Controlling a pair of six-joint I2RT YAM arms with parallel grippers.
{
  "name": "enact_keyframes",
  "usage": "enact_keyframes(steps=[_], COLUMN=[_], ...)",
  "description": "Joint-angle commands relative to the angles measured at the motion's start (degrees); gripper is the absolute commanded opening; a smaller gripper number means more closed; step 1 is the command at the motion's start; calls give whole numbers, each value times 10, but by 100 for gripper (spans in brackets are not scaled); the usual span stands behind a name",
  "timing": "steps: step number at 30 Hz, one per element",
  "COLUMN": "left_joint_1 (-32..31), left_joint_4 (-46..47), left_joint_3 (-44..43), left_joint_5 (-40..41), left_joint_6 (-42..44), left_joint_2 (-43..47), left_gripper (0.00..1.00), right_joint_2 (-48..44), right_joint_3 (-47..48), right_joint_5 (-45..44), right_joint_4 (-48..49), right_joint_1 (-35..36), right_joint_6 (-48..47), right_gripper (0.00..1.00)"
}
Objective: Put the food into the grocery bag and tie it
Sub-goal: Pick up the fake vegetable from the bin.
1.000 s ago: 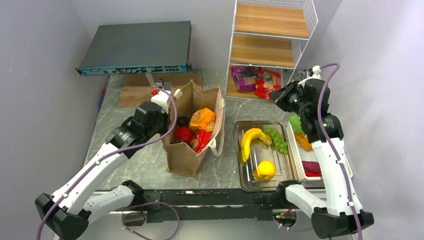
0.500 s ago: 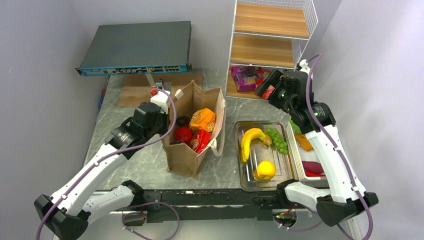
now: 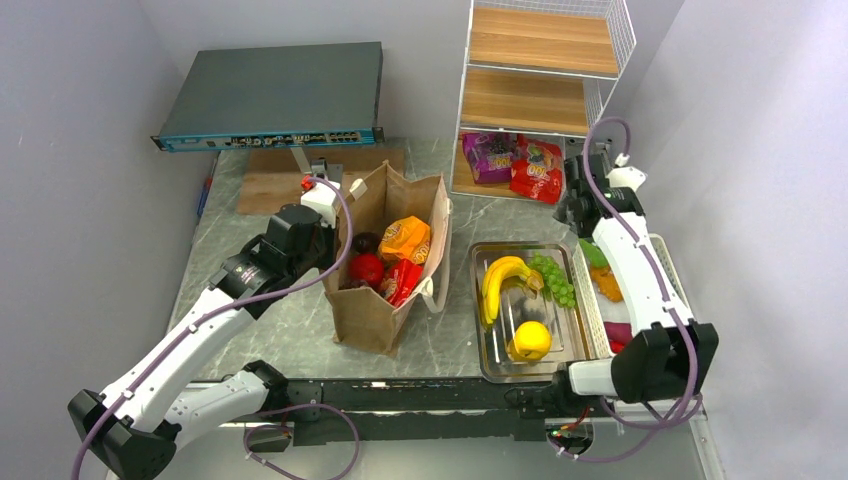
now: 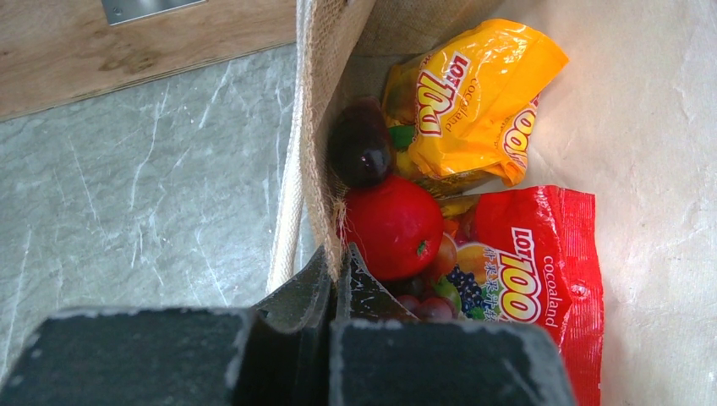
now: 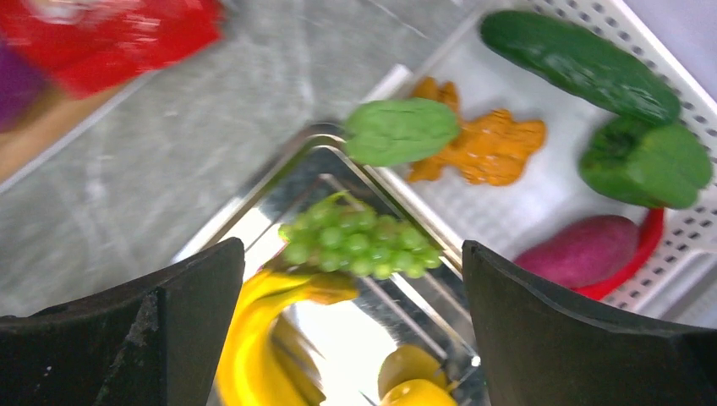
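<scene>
The brown grocery bag (image 3: 375, 315) stands open at mid-table, and my left gripper (image 3: 335, 215) is shut on its left rim (image 4: 321, 127). Inside lie an orange packet (image 4: 469, 101), a red apple (image 4: 393, 224), a red packet (image 4: 528, 271) and a dark purple fruit (image 4: 359, 144). My right gripper (image 3: 573, 200) hangs open and empty above the banana (image 5: 254, 338) and green grapes (image 5: 355, 241). A cucumber (image 5: 579, 63) lies in the white basket. A purple packet (image 3: 487, 155) and a red packet (image 3: 537, 167) rest on the bottom shelf.
A metal tray (image 3: 490, 368) with a lemon (image 3: 530, 340) sits right of the bag, next to the white basket (image 3: 590, 310) of vegetables. A wire shelf rack (image 3: 530, 100), a grey network box (image 3: 270, 95) and a wooden board (image 3: 270, 180) stand at the back.
My right gripper has opened wide, and its wrist has swung from in front of the shelf packets back toward the right. The left arm and the bag have not moved.
</scene>
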State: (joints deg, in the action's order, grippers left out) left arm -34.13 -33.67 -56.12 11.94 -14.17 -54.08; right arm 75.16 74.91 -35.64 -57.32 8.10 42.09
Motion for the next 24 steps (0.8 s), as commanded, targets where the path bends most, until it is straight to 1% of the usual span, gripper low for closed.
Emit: enact_keyframes(steps=[1, 4, 11, 24], left_joint_1=[-2, -2, -2, -2], left_joint_4=[28, 28, 27, 27], left_joint_3=[-14, -15, -15, -17], left_joint_5=[14, 11, 12, 8], left_joint_6=[11, 11, 11, 12], left_joint_2=[10, 8, 6, 5], left_gripper=[0, 0, 0, 0], right_joint_2=[14, 33, 85, 161], right_joint_3=[-33, -39, -38, -16], right_joint_5=[7, 25, 40, -5], right_joint_4=[34, 58, 86, 88], right_joint_1=[-59, -69, -70, -75], right_joint_6=[-33, -67, -98, -97], right_gripper=[100, 100, 100, 100])
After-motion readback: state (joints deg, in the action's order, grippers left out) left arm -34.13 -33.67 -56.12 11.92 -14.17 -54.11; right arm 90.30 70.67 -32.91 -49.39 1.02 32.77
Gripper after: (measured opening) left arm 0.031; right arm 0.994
